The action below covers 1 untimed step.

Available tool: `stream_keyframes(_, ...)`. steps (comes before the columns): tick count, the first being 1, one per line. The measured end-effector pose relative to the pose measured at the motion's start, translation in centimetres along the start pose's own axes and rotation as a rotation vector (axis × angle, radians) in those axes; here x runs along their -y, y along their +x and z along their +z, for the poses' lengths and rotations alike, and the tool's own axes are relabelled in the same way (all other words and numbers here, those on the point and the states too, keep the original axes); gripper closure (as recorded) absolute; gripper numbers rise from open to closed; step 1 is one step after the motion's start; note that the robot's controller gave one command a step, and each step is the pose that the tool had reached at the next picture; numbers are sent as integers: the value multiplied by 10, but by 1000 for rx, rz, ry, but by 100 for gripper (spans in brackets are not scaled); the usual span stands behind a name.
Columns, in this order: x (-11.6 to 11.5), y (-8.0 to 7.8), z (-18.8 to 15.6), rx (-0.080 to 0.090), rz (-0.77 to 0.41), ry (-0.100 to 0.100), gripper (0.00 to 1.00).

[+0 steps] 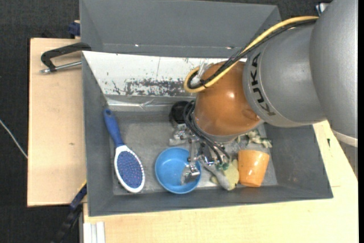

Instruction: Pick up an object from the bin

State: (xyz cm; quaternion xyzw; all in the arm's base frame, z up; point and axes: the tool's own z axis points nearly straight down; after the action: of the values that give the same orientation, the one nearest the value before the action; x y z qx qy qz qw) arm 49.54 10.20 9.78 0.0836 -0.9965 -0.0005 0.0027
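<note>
Brush (124, 156) left on bin (296, 162) floor; bowl (169, 171) centre-front; cup (252, 167) right; gripper (196, 168) at bowl's right rim.

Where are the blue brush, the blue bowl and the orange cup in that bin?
blue brush (129, 171), camera view, on its bristled head.
blue bowl (168, 171), camera view, on its inner wall.
orange cup (253, 167), camera view, on its side.

A small round blue plastic bowl (169, 171) sits upright, mouth up, on the floor of the grey metal bin (296, 163), close to the bin's front wall, midway along it.
</note>
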Motion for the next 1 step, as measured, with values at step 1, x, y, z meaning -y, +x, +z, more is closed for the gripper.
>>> stream_keyframes(1,5,2,23,8,89,-3,0)
